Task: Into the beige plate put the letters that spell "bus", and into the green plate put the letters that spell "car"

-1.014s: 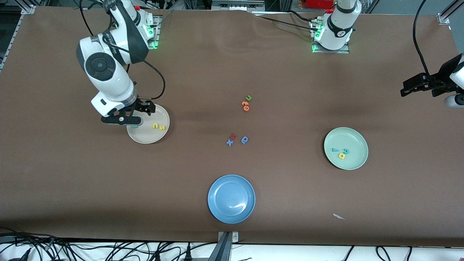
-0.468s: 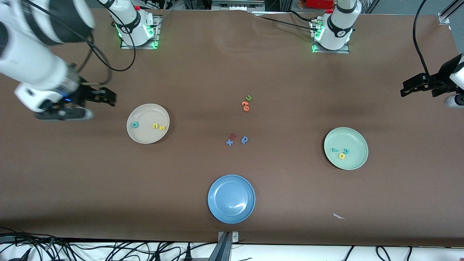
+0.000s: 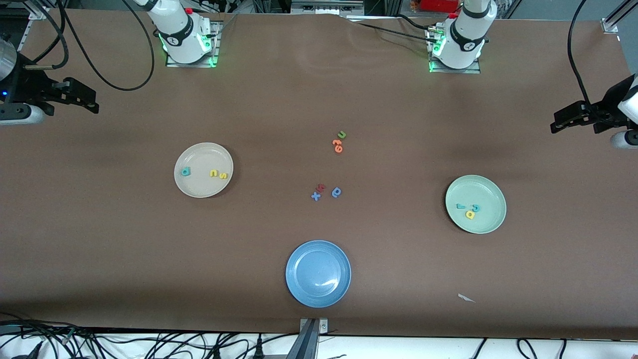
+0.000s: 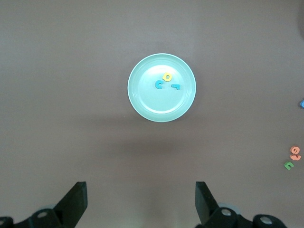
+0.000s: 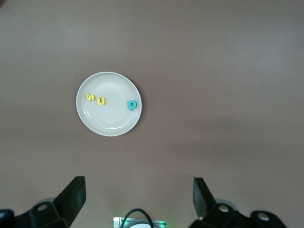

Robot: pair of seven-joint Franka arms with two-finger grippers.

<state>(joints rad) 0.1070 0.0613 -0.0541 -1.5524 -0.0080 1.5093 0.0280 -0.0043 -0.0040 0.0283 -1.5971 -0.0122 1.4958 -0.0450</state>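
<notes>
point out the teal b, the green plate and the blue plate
teal b point(image 3: 185, 172), front view, middle of the letter, lying in the beige plate.
green plate point(image 3: 491, 192), front view, bare inner surface near the rim.
blue plate point(image 3: 304, 259), front view, bare inner surface.

Both arms wait raised, jaws spread wide.
</notes>
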